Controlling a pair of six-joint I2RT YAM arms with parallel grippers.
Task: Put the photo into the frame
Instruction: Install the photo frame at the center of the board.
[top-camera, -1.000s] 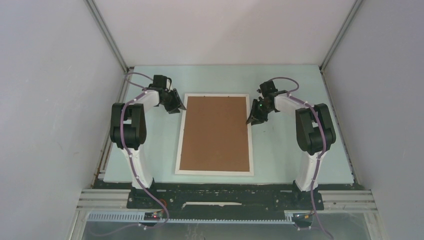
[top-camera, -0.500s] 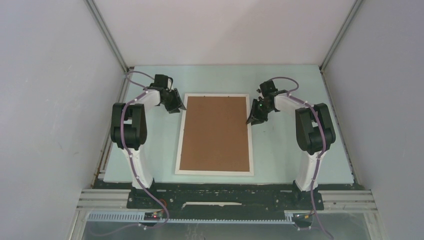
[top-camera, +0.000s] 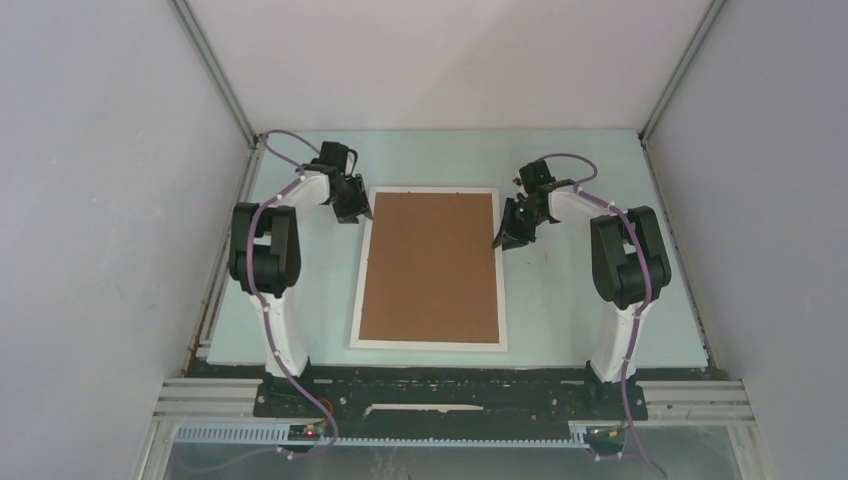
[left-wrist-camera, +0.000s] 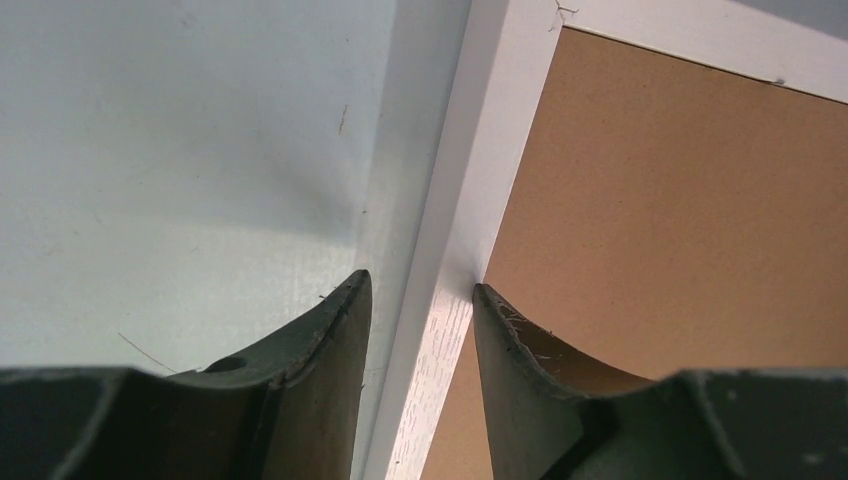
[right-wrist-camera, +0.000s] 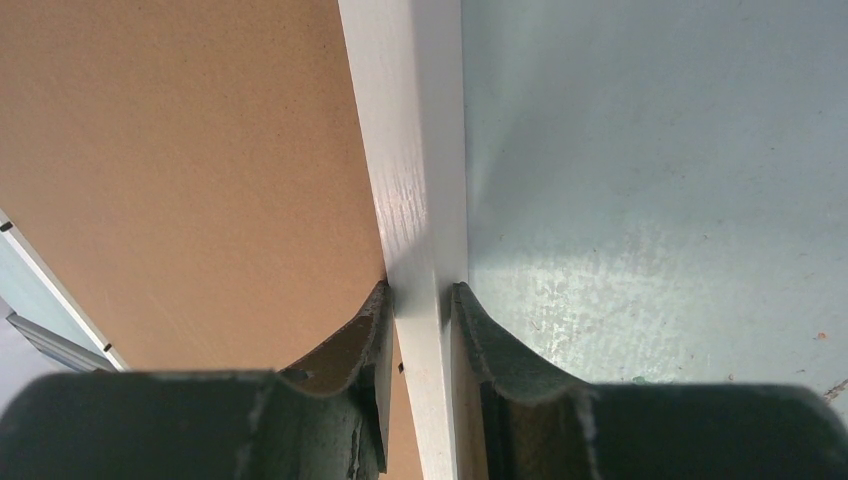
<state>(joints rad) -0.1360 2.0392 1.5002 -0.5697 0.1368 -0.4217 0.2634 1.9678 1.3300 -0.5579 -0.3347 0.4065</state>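
Against the picture from a second before, the left arm (top-camera: 262, 250) is leaning a little further toward 12 o'clock, with its elbow sitting slightly nearer the middle; its purple cable (top-camera: 283, 140) is arching higher; the left gripper (top-camera: 356, 210) is standing at the same spot, turned a little; the right arm (top-camera: 625, 255), the frame and the board are lying just as they were.

The grey walls (top-camera: 100, 200) are closing in the pale table (top-camera: 600, 180) at 9, 12 and 3 o'clock; the frame (top-camera: 428, 345) is lying flat, back up, in the middle of the table, its long sides running from 6 to 12 o'clock; the brown backing board (top-camera: 430, 265) is filling its opening, so whatever is lying beneath is hidden.

The left gripper is working at the frame's 10 o'clock, on the left rail just short of the far corner; its jaws are standing parted astride that rail; the inner finger (left-wrist-camera: 520, 370) is touching the rail's inner edge over the board; the outer finger (left-wrist-camera: 320, 360) is sitting down beside the rail's outer wall, and no squeeze is showing.

The right gripper (top-camera: 503, 240) is sitting at the frame's 2 o'clock; its jaws are pinching the right rail, with the fingers (right-wrist-camera: 350, 350) pressing against both sides of the rail.
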